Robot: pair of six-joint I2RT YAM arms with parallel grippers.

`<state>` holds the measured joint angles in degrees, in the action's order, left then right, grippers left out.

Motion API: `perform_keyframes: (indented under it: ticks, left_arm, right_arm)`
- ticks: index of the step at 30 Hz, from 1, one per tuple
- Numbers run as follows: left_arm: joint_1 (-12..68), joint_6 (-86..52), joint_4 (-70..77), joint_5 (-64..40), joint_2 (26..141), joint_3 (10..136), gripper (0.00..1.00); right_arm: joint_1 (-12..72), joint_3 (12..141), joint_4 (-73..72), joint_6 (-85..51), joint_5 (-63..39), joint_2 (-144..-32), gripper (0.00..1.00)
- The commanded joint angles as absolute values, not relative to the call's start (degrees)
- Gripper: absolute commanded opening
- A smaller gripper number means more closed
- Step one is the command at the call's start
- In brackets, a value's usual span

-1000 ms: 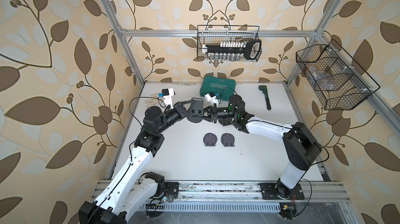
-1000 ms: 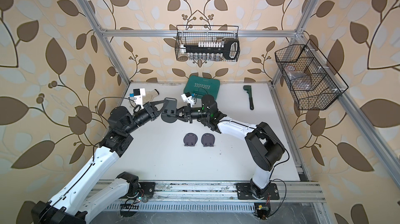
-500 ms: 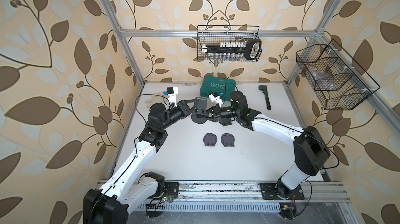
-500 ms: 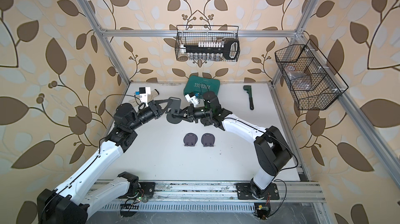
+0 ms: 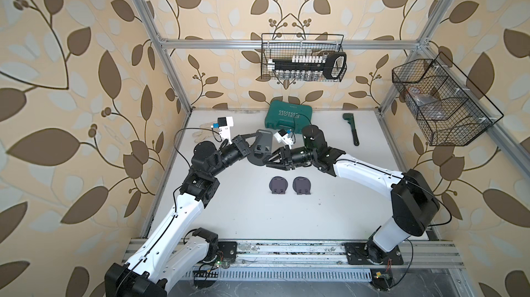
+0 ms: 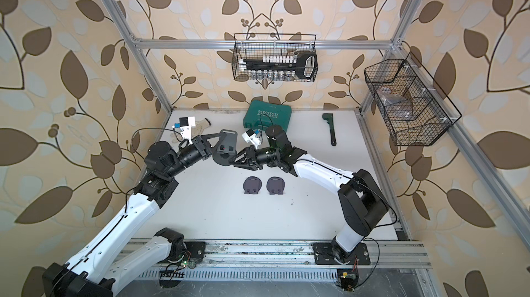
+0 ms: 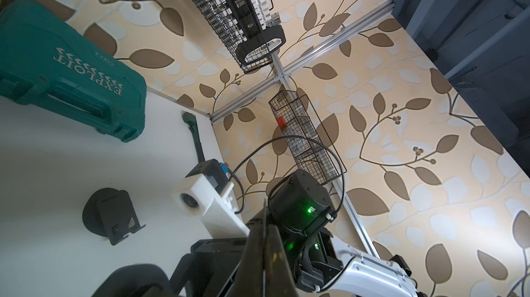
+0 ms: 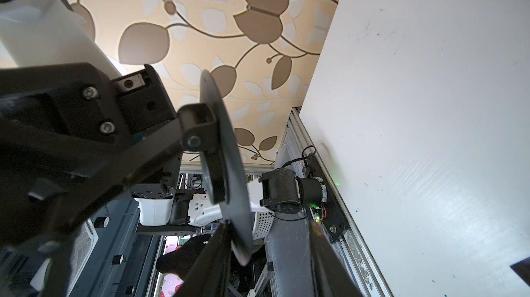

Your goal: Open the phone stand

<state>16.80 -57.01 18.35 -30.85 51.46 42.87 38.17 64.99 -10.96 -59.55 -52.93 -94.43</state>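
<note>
A dark grey phone stand (image 5: 262, 149) (image 6: 226, 149) hangs in the air between both arms, above the table's back half. My left gripper (image 5: 252, 142) (image 7: 263, 241) is shut on the stand's thin plate (image 7: 264, 213), which shows edge-on between its fingers. My right gripper (image 5: 268, 160) (image 8: 269, 225) is open at the stand's round base disc (image 8: 222, 149). The disc's rim lies against one finger (image 8: 213, 255); the other finger (image 8: 324, 258) stands well apart from it.
Two folded phone stands (image 5: 277, 185) (image 5: 301, 185) lie on the white table below the grippers. A green tool case (image 5: 288, 117), a wrench (image 5: 351, 129) and a glove (image 6: 200, 123) lie at the back. Wire baskets hang on the back wall (image 5: 302, 61) and the right wall (image 5: 438, 109).
My right gripper's jaws have spread apart around the stand's round base. The left gripper has kept its grip on the stand, and its arm has shifted a little.
</note>
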Motion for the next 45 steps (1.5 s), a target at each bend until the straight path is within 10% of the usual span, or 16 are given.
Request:
perform_keyframes:
  ticks: [1,10,15,34,45]
  left_arm:
    - [16.26,-58.06,26.37,-30.92,51.89,43.33,0.0]
    - [16.26,-60.08,31.81,-30.76,50.94,38.28,0.0]
    - [16.28,-59.97,38.75,-29.02,51.26,33.23,0.0]
    - [16.26,-41.63,65.34,-34.54,60.03,28.5,0.0]
    - [16.52,-31.22,36.49,-36.69,51.95,32.91,0.0]
  right_arm:
    - [37.9,63.25,-12.08,-60.43,-53.07,-93.58,0.39]
    - [37.38,64.48,-22.74,-67.37,-53.44,-97.4,0.36]
    - [37.44,63.87,-28.13,-71.44,-54.06,-100.13,0.0]
    - [36.03,58.54,-48.26,-99.14,-64.28,-112.06,0.0]
    - [31.07,62.88,-22.53,-82.27,-67.22,-103.58,0.0]
